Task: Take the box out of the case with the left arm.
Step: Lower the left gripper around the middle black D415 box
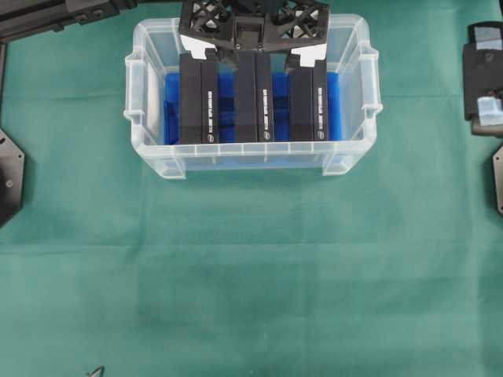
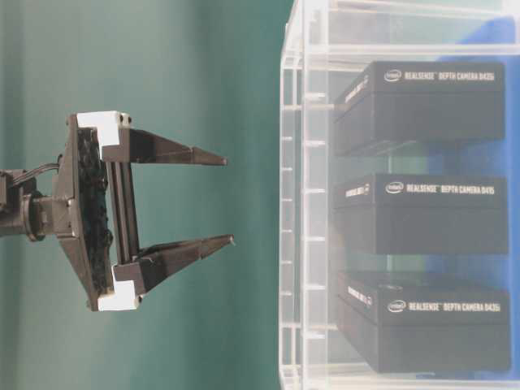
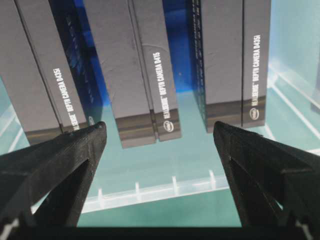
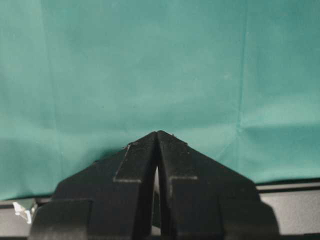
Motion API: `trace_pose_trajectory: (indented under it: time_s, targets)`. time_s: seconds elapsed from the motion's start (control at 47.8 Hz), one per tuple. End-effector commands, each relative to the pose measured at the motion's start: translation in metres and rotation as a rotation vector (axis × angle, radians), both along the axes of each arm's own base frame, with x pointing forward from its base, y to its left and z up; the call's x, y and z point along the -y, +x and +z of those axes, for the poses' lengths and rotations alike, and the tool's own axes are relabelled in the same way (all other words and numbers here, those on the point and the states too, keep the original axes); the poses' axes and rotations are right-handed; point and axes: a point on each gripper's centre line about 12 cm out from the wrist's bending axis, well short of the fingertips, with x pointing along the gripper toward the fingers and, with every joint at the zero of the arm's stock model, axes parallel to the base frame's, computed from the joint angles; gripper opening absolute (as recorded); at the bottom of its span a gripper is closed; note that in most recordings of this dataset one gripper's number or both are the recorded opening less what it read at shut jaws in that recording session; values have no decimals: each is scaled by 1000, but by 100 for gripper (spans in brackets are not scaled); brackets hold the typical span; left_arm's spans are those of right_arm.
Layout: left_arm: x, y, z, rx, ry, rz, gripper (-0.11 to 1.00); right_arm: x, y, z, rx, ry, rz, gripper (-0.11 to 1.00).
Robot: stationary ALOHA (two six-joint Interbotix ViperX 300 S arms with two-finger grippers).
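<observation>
Okay, quick pass from my remote station. My left gripper [image 1: 253,49] hangs over the far rim of the case [image 1: 149,149] in the overhead view, its openwork black head with white corner pieces covering the back ends of the boxes. Its jaws are spread wide and grasp nothing; the table-level view shows both black fingers [image 2: 183,150] splayed apart, tips pointing at the case wall [image 2: 305,244] and short of it, not touching.

Three black boxes stand side by side inside the case on the blue lining [image 1: 334,110], each with small white lettering along one face. Middle box [image 1: 253,98] sits between the left box [image 1: 198,98] and the right box [image 1: 308,98], with blue gaps showing between them. From my left wrist camera, the middle box [image 3: 135,75] lies centred in the gap between the two fingertips [image 3: 82,145], with the neighbouring boxes off to either side; the clear rim of the case [image 3: 150,192] crosses below them. No finger contacts any box that I can see.

Green cloth [image 1: 251,275] covers the table around the case.

My right gripper [image 4: 157,137] is clenched, tips pressed together with only a sliver of light lower down, holding nothing, over plain green cloth. Overhead, the right arm [image 1: 483,75] sits at the right edge, well apart from the case.
</observation>
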Motion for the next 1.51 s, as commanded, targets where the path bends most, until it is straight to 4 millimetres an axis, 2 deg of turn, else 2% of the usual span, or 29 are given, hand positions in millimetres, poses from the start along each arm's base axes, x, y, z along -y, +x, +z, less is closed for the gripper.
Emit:
trace_pose_trajectory:
  time_s: [0.0, 0.461, 0.754, 1.486]
  targets:
    - [1, -2, 15, 36, 10, 0, 90, 0, 2, 9, 31, -1, 0, 3]
    - [3, -2, 12, 31, 6, 9, 90, 0, 2, 9, 31, 0, 0, 3]
    - [4, -3, 2, 8, 2, 11, 90, 0, 2, 9, 31, 0, 0, 3]
    - [8, -2, -66, 7, -4, 57, 90, 1, 3, 9, 38, -9, 0, 3]
